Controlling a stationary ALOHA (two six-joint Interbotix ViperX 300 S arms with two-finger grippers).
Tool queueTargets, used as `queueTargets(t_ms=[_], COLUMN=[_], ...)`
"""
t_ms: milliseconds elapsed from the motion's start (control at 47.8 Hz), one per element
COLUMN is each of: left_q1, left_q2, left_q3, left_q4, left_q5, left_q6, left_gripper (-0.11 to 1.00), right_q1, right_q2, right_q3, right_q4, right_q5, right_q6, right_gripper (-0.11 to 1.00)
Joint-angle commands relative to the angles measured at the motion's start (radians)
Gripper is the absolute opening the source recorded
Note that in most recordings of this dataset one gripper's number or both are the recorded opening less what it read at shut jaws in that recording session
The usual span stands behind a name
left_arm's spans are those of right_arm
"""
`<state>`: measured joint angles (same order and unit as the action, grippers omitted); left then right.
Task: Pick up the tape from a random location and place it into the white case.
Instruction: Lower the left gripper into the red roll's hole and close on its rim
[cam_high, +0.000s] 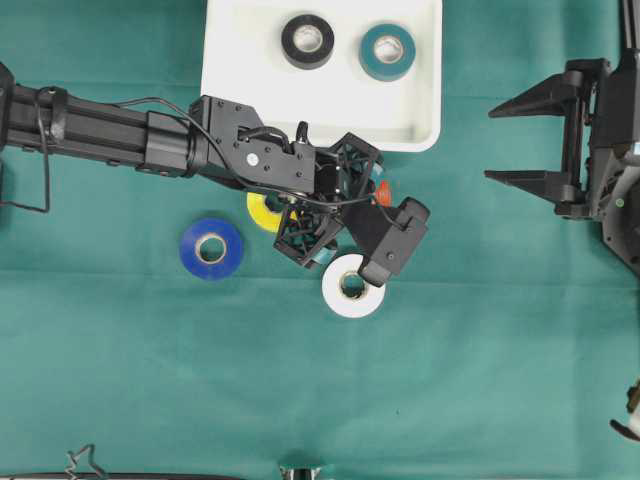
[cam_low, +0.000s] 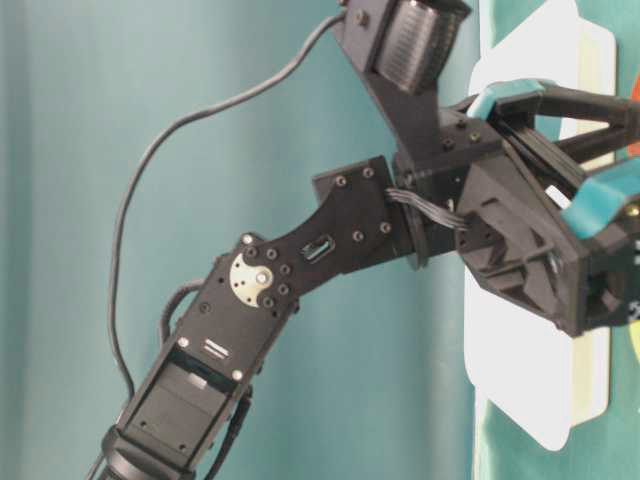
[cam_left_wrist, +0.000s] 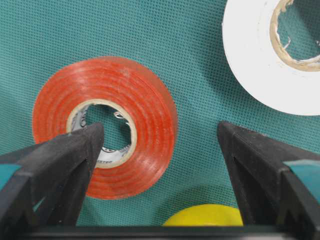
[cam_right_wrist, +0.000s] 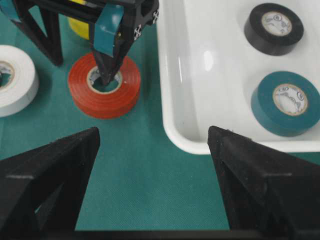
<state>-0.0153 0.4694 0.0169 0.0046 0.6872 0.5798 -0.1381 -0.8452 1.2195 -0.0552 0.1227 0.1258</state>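
Left tool astride half-hidden red tape

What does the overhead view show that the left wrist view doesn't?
Only overhead: the white case holding a black roll and a teal roll, a blue roll on the cloth, and the open right gripper. Only left wrist: the red roll in full, one fingertip over its core. Both: the white roll, the yellow roll, and the open left gripper.
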Motion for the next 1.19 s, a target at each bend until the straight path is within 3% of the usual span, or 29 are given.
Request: queueTargets(t_ms=[0, 293, 397, 481, 648, 690, 1171], left_q1=[0.005, 0.005, 0.005, 0.005, 0.005, 0.005, 0.006], left_q2=[-0.021, -0.023, -0.023, -0.023, -0.023, -0.025, -0.029], left_q3=[-0.005, -0.002, -0.003, -0.005, -0.003, -0.002, -0.002], left_q4=[0.003, 0.002, 0.002, 0.002, 0.002, 0.002, 0.002], left_q5=[-0.005, -0.006, -0.012, -0.012, -0.011, -0.011, -0.008], left_q6=[0.0, 0.002, -0.005, -0.005, 0.0, 0.0, 0.0], left_gripper=[0.98, 0.98, 0.93, 0.78, 0.3, 0.25, 0.25], right_q1=[0.003, 0.003, 0.003, 0.003, 0.003, 0.003, 0.003], right_q2=[0.003, 0.012, 0.015, 0.014, 0.015, 0.014, 0.014], right_q3=[-0.02, -0.02, -0.018, -0.02, -0.02, -0.02, -0.02], right_q4=[-0.002, -0.002, -0.002, -0.002, -0.002, -0.002, -0.002], right_q5=[-0.006, -0.006, -0.006, -0.006, -0.006, -0.006, -0.006], right_q6=[0.002, 0.002, 0.003, 0.003, 0.003, 0.003, 0.003], right_gripper=[0.82, 0.82, 0.82, 0.82, 0.82, 0.82, 0.82])
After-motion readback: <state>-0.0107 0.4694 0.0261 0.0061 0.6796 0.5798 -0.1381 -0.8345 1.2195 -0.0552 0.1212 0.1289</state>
